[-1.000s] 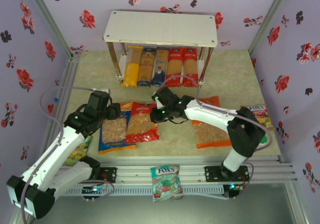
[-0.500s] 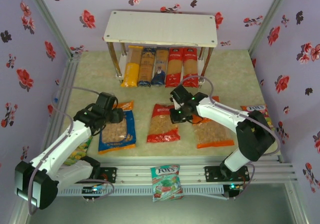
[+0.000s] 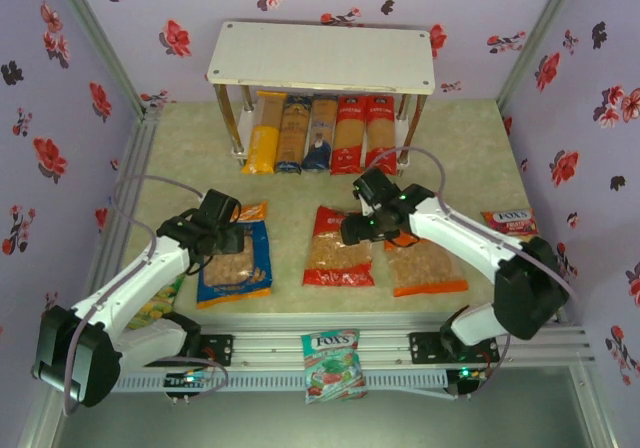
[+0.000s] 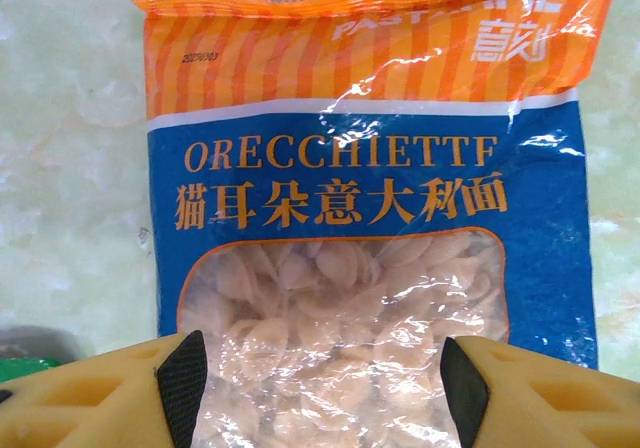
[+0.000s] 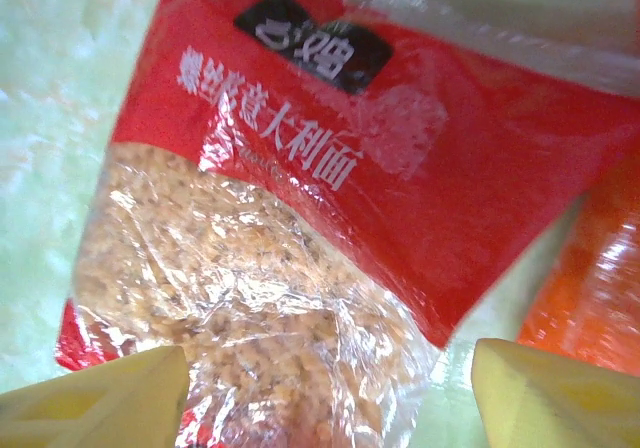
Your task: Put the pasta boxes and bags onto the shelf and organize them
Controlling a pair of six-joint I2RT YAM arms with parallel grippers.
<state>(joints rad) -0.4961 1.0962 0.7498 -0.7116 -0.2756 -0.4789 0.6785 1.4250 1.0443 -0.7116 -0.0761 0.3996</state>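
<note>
The shelf (image 3: pixel 320 56) stands at the back, with the yellow (image 3: pixel 262 133), two dark blue (image 3: pixel 306 133) and two red pasta boxes (image 3: pixel 365 133) lying side by side on its lower board. Three bags lie flat on the table in front of it. My left gripper (image 3: pixel 226 238) (image 4: pixel 322 393) hovers open over the blue bag (image 3: pixel 235 265) (image 4: pixel 360 198), its pads (image 4: pixel 183 388) straddling the clear window. Over the upper edge of the red bag (image 3: pixel 338 248) (image 5: pixel 300 168) my right gripper (image 3: pixel 356 230) (image 5: pixel 330 398) stands open. The orange bag (image 3: pixel 425 266) (image 5: pixel 590 288) lies just right of the red one.
Small FOX'S candy bags lie on the front rail (image 3: pixel 333 363), at the right wall (image 3: pixel 510 223) and under my left arm (image 3: pixel 160 306). Floral walls close in both sides and the back. The shelf's top board is bare.
My right gripper pulled the red bag right, off the blue bag, then opened and let it go. My left gripper shifted slightly over the blue bag.
</note>
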